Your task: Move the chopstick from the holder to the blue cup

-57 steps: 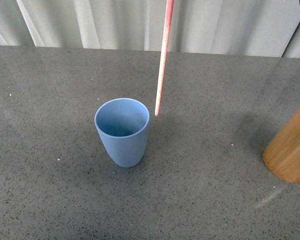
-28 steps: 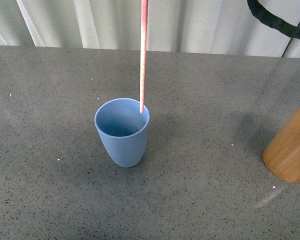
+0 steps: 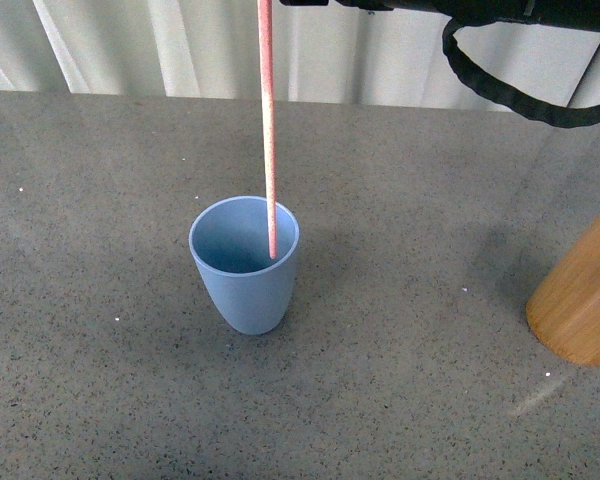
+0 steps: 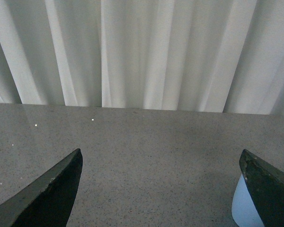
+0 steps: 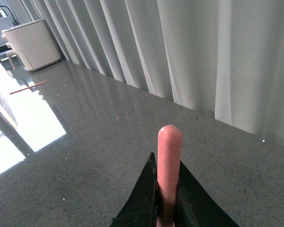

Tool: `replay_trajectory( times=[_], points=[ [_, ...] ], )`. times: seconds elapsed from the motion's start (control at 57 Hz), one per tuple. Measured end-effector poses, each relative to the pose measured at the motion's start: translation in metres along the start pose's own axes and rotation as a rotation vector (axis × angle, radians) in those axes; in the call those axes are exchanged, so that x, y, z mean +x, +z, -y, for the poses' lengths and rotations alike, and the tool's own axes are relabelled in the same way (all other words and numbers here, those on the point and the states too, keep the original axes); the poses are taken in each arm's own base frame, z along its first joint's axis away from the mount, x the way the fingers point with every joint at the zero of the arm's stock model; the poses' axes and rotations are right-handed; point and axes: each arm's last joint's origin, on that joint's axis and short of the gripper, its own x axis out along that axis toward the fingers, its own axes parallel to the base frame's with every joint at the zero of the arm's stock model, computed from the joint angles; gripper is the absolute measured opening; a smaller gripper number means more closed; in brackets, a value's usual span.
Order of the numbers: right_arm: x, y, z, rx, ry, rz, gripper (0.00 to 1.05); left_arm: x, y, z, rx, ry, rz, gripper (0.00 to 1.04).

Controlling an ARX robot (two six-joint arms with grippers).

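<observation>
The blue cup stands upright on the grey table, left of centre in the front view. A pale pink chopstick hangs almost vertically from the top edge, and its lower tip is inside the cup's mouth near the front-right rim. My right gripper is shut on the chopstick, whose rounded end sticks out between the dark fingers. The brown wooden holder stands at the right edge, cut off by the frame. My left gripper is open over bare table, with the blue cup beside one finger.
White curtains hang behind the table's far edge. A black cable loop of the right arm hangs at the upper right. In the right wrist view a white appliance stands far off, with a thin stick lying near it.
The chopstick has moved left and down. Its tip went from beside the cup's right rim to inside the cup's mouth. The right arm has come into view along the top.
</observation>
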Motion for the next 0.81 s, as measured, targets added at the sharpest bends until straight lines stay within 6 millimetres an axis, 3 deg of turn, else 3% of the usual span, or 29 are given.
replay_trajectory(
  times=[0.667,0.808],
  points=[
    [0.005,-0.024,0.009,0.004,-0.005,-0.043,0.03,0.000,0.000,0.000,0.000,0.000,0.000,0.98],
    [0.006,-0.025,0.008,-0.002,-0.012,-0.045,0.27,0.000,0.000,0.000,0.000,0.000,0.000,0.98]
  ],
)
